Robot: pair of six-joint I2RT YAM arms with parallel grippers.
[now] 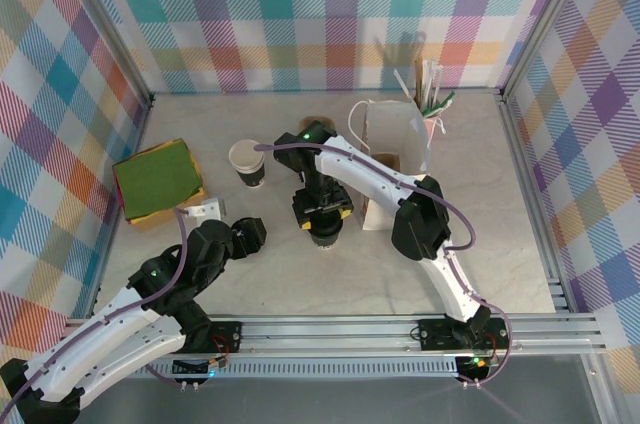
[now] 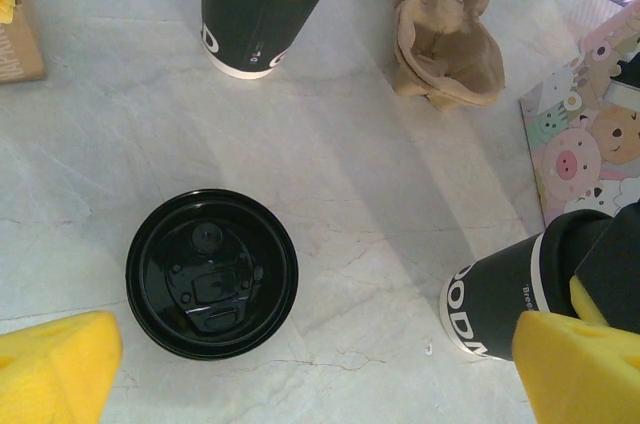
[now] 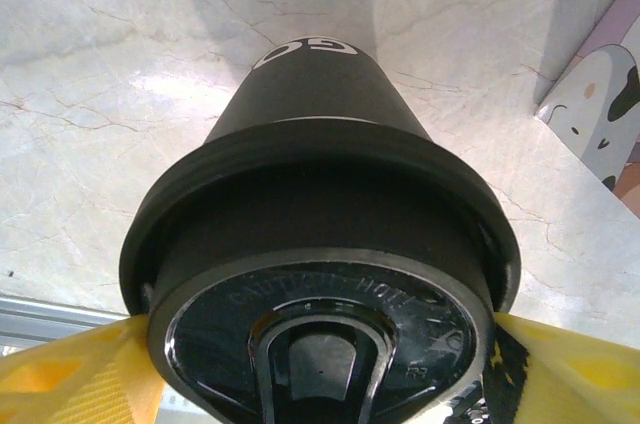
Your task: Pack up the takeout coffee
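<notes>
while the right end effector point(image 1: 322, 216) points down over the middle of the worktop point(image 1: 500, 244), its yellow fingers point(image 3: 70, 379) stand wide apart on opposite sides of the black lid on the takeout coffee point(image 3: 320, 174), but it does not have the cup gripped yet. the cup is upright, dark-sided, with white lettering near its base; whether that base rests on the marbled surface cannot be told. seen from above, a lidless cup point(image 1: 247, 162) with a white rim stands at about 10 o'clock from the coffee, well apart from it, and a white paper bag point(image 1: 395, 139) stands open at 2 o'clock, close beside the right arm. a holder of straws and stirrers point(image 1: 428, 89) stands just behind the bag, and a green-topped cardboard box point(image 1: 155, 179) sits far out at 9 o'clock by the left wall. the left end effector point(image 1: 247, 238) is at 9 o'clock from the coffee, near it but apart, its jaws spread fully with nothing between them. in its wrist view a loose black lid point(image 2: 212, 272) lies flat on the worktop, a brown pulp cup carrier point(image 2: 445, 34) lies at 1 o'clock from that lid, and a panel printed with cartoon animals point(image 2: 590, 134) is at 3 o'clock from the carrier.
</notes>
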